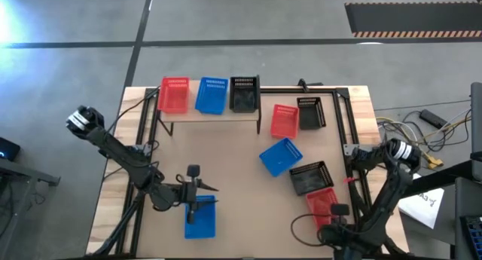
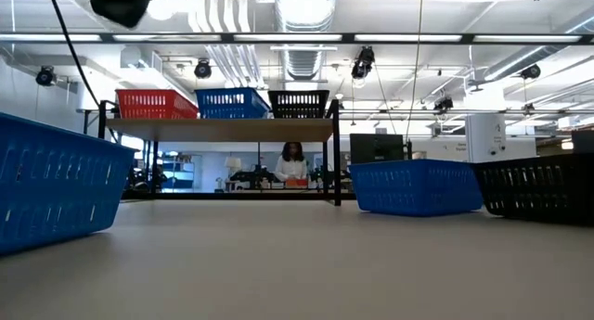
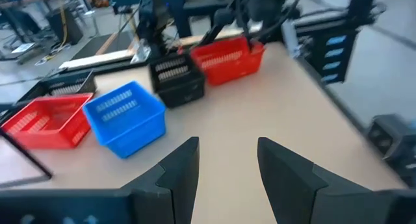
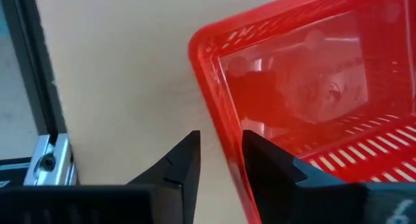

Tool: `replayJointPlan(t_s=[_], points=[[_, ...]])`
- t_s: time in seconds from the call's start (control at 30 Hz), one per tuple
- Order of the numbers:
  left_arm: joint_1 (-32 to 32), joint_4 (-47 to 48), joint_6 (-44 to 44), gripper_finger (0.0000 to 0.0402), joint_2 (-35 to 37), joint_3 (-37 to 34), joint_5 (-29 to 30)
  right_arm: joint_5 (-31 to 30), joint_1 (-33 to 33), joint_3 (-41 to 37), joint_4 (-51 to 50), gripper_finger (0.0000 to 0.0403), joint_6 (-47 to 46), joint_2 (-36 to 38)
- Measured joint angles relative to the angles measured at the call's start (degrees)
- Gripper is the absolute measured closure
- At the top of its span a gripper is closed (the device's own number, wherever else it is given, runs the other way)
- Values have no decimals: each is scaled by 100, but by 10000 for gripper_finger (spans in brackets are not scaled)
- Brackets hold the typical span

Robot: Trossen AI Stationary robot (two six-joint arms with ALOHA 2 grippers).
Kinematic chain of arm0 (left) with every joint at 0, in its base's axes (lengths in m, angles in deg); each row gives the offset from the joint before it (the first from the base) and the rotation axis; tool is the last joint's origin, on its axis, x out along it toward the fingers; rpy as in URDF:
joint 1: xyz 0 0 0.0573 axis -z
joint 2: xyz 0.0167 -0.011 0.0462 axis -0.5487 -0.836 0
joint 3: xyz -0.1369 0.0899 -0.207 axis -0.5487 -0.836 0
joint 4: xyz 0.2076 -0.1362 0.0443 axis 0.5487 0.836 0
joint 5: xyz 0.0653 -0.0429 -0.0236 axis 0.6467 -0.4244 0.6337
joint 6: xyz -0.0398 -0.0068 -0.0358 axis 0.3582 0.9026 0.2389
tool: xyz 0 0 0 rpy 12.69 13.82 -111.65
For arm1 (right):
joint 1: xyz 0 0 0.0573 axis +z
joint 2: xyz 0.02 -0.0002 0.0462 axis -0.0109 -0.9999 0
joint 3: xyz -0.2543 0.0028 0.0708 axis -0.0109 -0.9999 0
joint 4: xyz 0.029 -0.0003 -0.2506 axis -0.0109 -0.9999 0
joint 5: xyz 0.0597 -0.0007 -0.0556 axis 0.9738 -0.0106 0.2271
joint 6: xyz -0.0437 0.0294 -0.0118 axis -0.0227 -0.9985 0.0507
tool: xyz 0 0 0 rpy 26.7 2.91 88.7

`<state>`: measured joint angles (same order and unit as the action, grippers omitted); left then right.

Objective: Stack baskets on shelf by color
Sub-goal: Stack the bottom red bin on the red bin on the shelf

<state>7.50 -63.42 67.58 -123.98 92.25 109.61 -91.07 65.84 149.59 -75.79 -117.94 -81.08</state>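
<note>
The shelf (image 1: 209,113) stands at the table's far side and carries a red basket (image 1: 175,94), a blue basket (image 1: 212,95) and a black basket (image 1: 244,93) side by side. On the table lie a red basket (image 1: 285,120), a black one (image 1: 309,112), a blue one (image 1: 281,155), a black one (image 1: 311,177), a red one (image 1: 322,206) and a blue one (image 1: 200,218). My left gripper (image 3: 227,146) is open and empty over the near-left blue basket's far rim. My right gripper (image 4: 220,138) is open at the near-right red basket (image 4: 305,87), one finger on either side of its wall.
A black metal frame (image 1: 343,120) runs along the table's far and right edges. The middle of the tabletop (image 1: 226,162) between the shelf and the near-left blue basket is bare. Cables and gear lie on the floor past the right edge (image 1: 422,136).
</note>
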Motion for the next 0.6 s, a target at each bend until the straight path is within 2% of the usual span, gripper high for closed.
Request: replayJointPlan(t_s=[0.2, 0.3, 0.43, 0.5, 0.6], points=[[579, 355, -57, 261, 452, 239, 198, -44, -13, -4, -11, 332, 67, -143], [998, 370, -336, 261, 689, 283, 709, -41, -116, 12, 75, 359, 25, -136], [1526, 121, -810, 261, 852, 383, 1689, -63, -376, 436, 85, 390, 211, -140], [1678, -126, -1111, 261, 846, 393, 2026, -215, -520, 791, 104, 393, 531, -167], [1746, -491, -1439, 261, 736, 397, 2143, -786, -729, 1352, 371, 394, 1541, -176]])
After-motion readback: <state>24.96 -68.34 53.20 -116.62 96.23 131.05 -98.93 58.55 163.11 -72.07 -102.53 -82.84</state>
